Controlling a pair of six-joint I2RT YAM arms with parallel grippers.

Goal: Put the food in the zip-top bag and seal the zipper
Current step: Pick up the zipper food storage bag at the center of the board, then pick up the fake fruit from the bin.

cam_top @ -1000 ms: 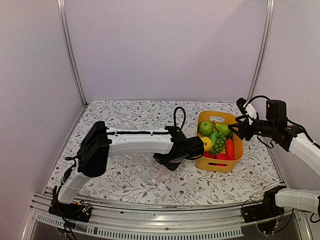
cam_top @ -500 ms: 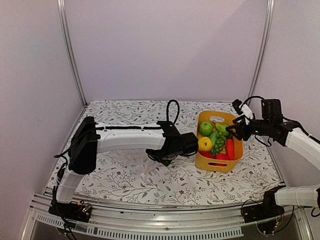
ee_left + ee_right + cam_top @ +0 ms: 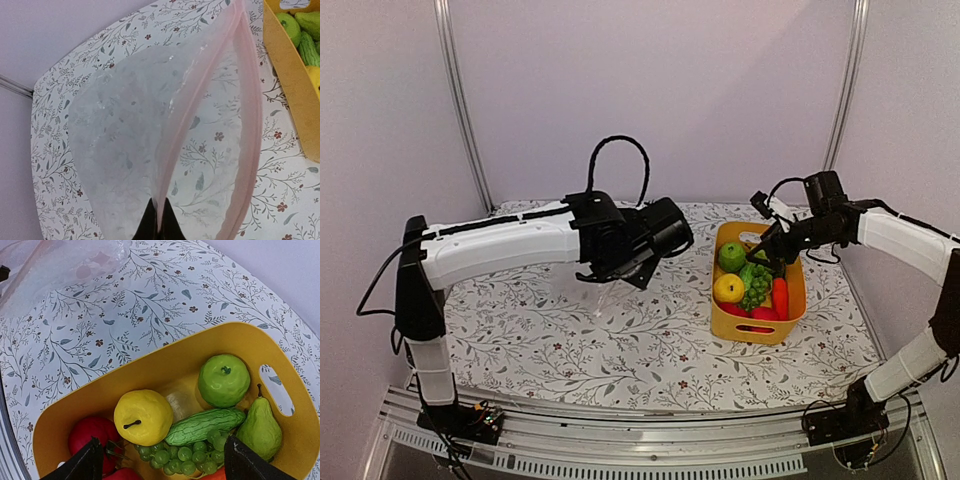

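The clear zip-top bag (image 3: 125, 130) hangs over the table with its mouth gaping. Its zipper (image 3: 250, 125) shows as a pale pink strip along the rim. My left gripper (image 3: 159, 226) is shut on one lip of that rim; from above it sits mid-table (image 3: 613, 278) with the bag (image 3: 582, 292) below it. The food lies in the yellow basket (image 3: 150, 370): a yellow apple (image 3: 143, 416), green apple (image 3: 224, 380), cucumber (image 3: 205, 425), grapes (image 3: 192, 452), pear (image 3: 260, 430), two red pieces (image 3: 95, 432) and a carrot (image 3: 780, 297). My right gripper (image 3: 165, 462) hovers open over the grapes, holding nothing.
The yellow basket (image 3: 757, 330) stands right of centre on the floral tablecloth (image 3: 650, 350), close to the bag's open side (image 3: 290, 75). Metal frame posts (image 3: 460, 110) rise at the back corners, with purple walls behind and at the sides.
The left arm has lifted and swung back-left, raising the bag by its rim. The right gripper has moved left over the basket and opened wider.
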